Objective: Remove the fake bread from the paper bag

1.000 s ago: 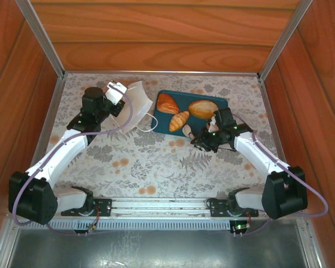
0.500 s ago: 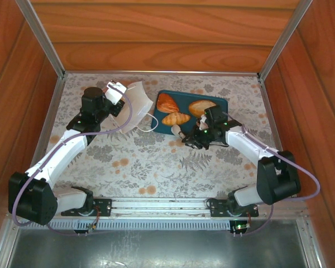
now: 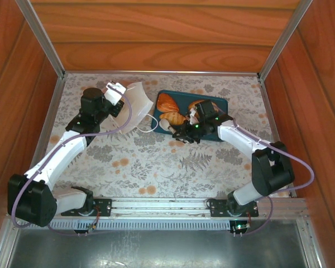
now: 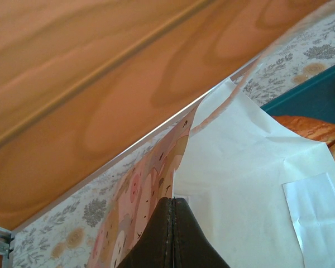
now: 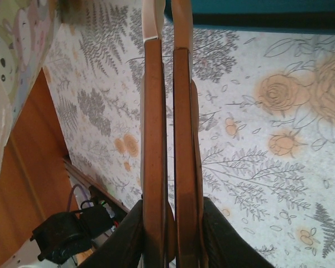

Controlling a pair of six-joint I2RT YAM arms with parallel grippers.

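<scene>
pinching the paper bag (image 3: pixel 135 106) by its rim, your left gripper (image 4: pixel 173 207) was clamped shut on it. three pieces of fake bread (image 3: pixel 167 102) lay on the tray (image 3: pixel 221 104). your right gripper (image 5: pixel 166 33), jaws nearly together on a wooden utensil, hovered at its near edge. anything left inside the bag was hidden.

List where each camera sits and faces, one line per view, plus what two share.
Top external: above, behind the arms, facing down at the table; shows both arms, left end effector, right end effector.
Left wrist: on that wrist, facing the bag and wall; shows its shut fingers.
Right wrist: on that wrist, facing along the table to the tray; shows its fingers.
Top and left wrist share bag and bread.
</scene>
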